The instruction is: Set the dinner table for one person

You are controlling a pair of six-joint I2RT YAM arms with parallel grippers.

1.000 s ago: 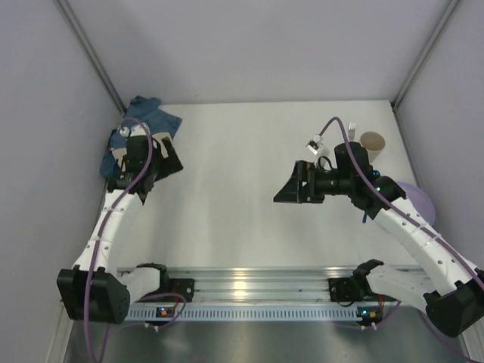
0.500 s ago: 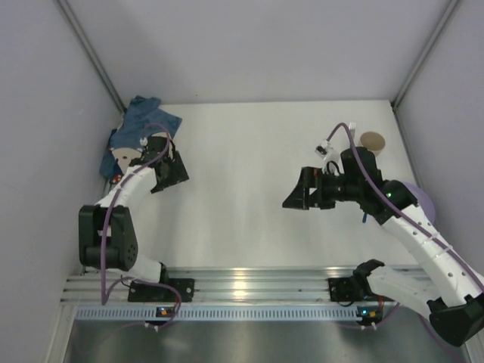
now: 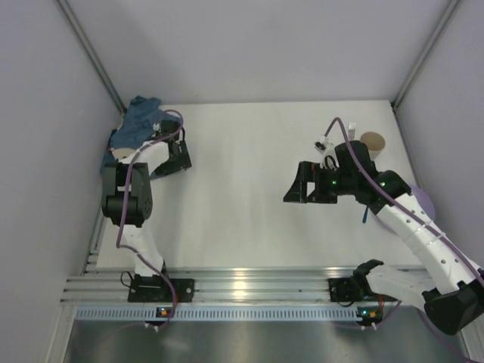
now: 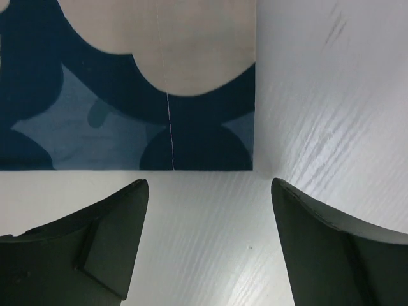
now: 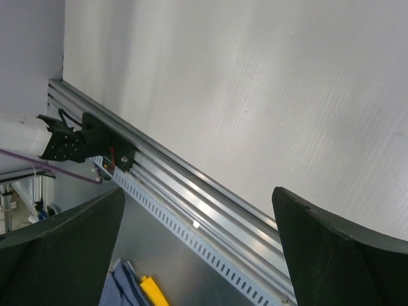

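The dinner table (image 3: 242,204) is a flat white tabletop with a ribbed aluminium rail (image 3: 249,286) along its near edge. My left gripper (image 3: 178,159) is open and empty, low over the table at the far left, just short of the corner of a blue cloth mat (image 3: 140,117). In the left wrist view the mat (image 4: 127,95) shows dark blue with a beige shape, its edge just beyond my open fingertips (image 4: 137,191). My right gripper (image 3: 296,187) is open and empty, held above the table right of centre. In the right wrist view the bare tabletop and the rail (image 5: 191,191) show.
A tan paper cup (image 3: 372,141) stands at the far right corner. A lilac plate (image 3: 420,201) lies at the right edge under my right arm, with a blue utensil (image 3: 365,215) beside it. Grey walls close in the left, right and back.
My left arm has folded in, its elbow swinging up from the near left corner, and its gripper has shifted a little right along the mat. My right gripper has drifted slightly right.
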